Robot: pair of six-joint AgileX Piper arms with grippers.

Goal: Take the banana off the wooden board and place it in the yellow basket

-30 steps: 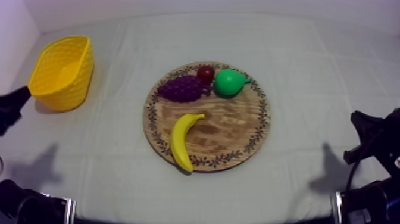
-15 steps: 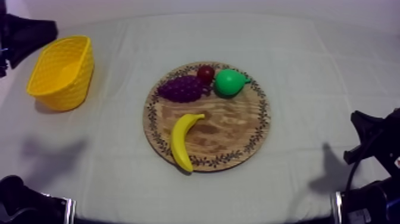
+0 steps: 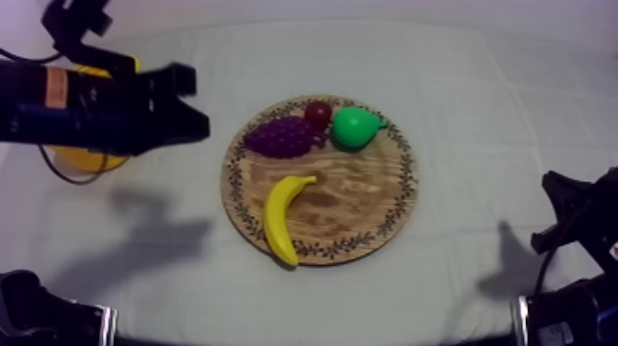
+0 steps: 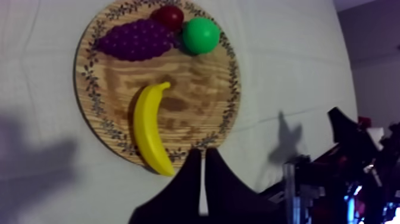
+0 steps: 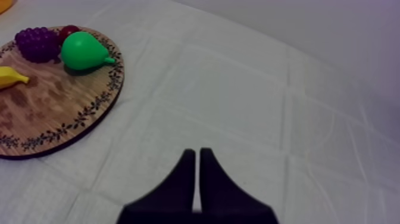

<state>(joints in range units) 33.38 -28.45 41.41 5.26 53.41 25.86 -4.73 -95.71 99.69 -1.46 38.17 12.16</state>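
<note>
Grey-white cloth (image 3: 487, 83) covers our desk; the curved yellow toy banana (image 3: 280, 219) lies on the round wooden board (image 3: 368, 198). We judge it light, stiff, slick: grasp mid-body. Left gripper (image 4: 203, 154), right gripper (image 5: 197, 152): pressed together.

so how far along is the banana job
Nothing done yet: the banana lies on the wooden board, untouched. In hand: the left tool, shut on nothing, hangs above the cloth between yellow basket and board. Left: grasp, lift, carry, drop in the basket.
</note>
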